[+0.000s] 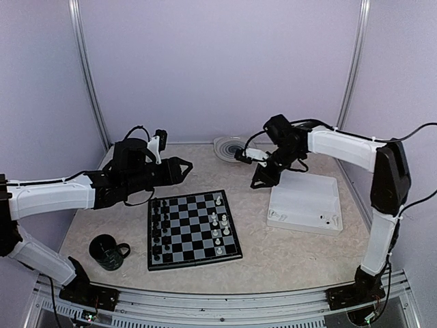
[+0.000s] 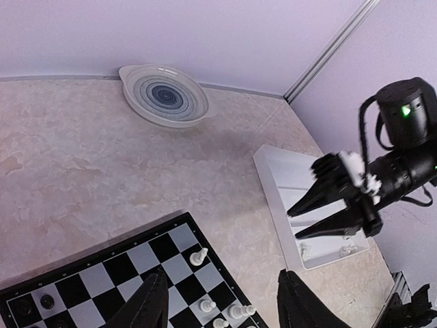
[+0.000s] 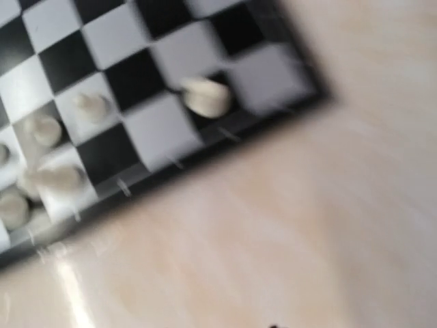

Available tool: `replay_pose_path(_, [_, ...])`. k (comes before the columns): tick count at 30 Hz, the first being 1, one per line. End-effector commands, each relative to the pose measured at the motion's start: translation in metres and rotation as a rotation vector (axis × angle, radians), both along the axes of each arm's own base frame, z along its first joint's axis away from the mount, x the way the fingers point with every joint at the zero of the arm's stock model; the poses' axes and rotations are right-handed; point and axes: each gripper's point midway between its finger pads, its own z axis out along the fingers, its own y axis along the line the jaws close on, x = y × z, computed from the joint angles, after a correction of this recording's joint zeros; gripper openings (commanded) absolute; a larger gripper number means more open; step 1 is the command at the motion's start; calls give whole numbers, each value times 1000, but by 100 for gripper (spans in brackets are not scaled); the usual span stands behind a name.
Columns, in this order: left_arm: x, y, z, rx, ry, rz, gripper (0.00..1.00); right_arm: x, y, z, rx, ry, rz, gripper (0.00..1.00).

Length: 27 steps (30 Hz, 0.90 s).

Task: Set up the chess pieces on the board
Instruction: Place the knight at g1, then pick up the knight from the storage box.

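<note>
Overhead and wrist views of a two-arm workcell. The table (image 1: 273, 263) has a pale marbled top. The left gripper (image 1: 184, 167) hangs above the table just beyond the board's far left corner, its fingers (image 2: 149, 304) spread wide with nothing between them. The right gripper (image 2: 292, 225) is raised over the gap between board and tray, its fingers parted and empty. A white compartment tray (image 1: 307, 195) lies at the right; a few small items rest along its near edge, too small to identify. The board (image 1: 188, 225) lies flat at centre. The black chess pieces (image 1: 157, 225) stand along its left columns, and the white chess pieces (image 1: 224, 220) are scattered down its right side. A striped plate (image 1: 229, 145) sits at the far edge. A black mug (image 1: 107, 251) stands left of the board. The right wrist view is motion-blurred; one white piece near the board's corner may be lying over.
</note>
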Motion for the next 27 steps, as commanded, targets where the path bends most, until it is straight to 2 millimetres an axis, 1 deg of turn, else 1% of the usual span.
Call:
replay_pose_path(1, [-2,-33,20,12,-54,-89,54,7,-63,27,50,-75,-104,29])
replay_pose_path(2, [-3,-42,19,24,-57,-106,54,5,-80,23,41,-67,-132,29])
replay_pose_path(3, [-3,-50,20,30,-64,-124,55,-2,-98,14,28,-43,-159,27])
replay_pose_path(4, [-4,-58,24,33,-70,-138,54,-4,-114,10,21,-32,-191,26])
replay_pose_path(5, [-3,-67,19,46,-64,-153,54,-6,-130,8,18,-28,-221,25])
replay_pose_path(6, [-3,-75,22,48,-68,-166,54,-9,-145,5,9,-19,-250,24])
replay_pose_path(7, [-2,-83,18,59,-61,-177,54,-12,-161,6,4,-23,-279,24])
replay_pose_path(8, [-2,-90,19,59,-59,-197,54,-15,-175,2,-10,-18,-307,23])
replay_pose_path(9, [-2,-100,14,65,-45,-219,54,-18,-190,-2,-25,-12,-333,22])
replay_pose_path(11, [-2,-114,11,72,-35,-245,54,-27,-215,-11,-57,0,-374,21])
replay_pose_path(12, [-2,-121,5,81,-27,-257,54,-31,-226,-15,-68,2,-388,21])
replay_pose_path(13, [-2,-126,6,81,-29,-265,54,-36,-232,-19,-76,1,-387,21])
replay_pose_path(14, [-2,-131,4,82,-28,-273,54,-41,-235,-23,-85,-7,-368,21])
replay_pose_path(15, [-2,-136,6,78,-29,-279,54,-46,-234,-26,-85,-17,-336,22])
replay_pose_path(16, [-1,-139,2,78,-21,-285,54,-50,-230,-28,-71,-14,-307,24])
replay_pose_path(17, [0,-142,1,75,-14,-290,54,-54,-224,-28,-45,-5,-273,25])
replay_pose_path(19, [1,-148,0,69,-4,-301,54,-60,-206,-28,30,26,-195,26])
replay_pose_path(21, [1,-151,-1,67,3,-306,54,-63,-189,-33,67,46,-129,27])
replay_pose_path(24, [1,-149,0,67,12,-298,54,-63,-171,-51,34,51,-44,27])
replay_pose_path(27, [-1,-142,-1,70,18,-281,54,-59,-161,-70,-28,35,9,27])
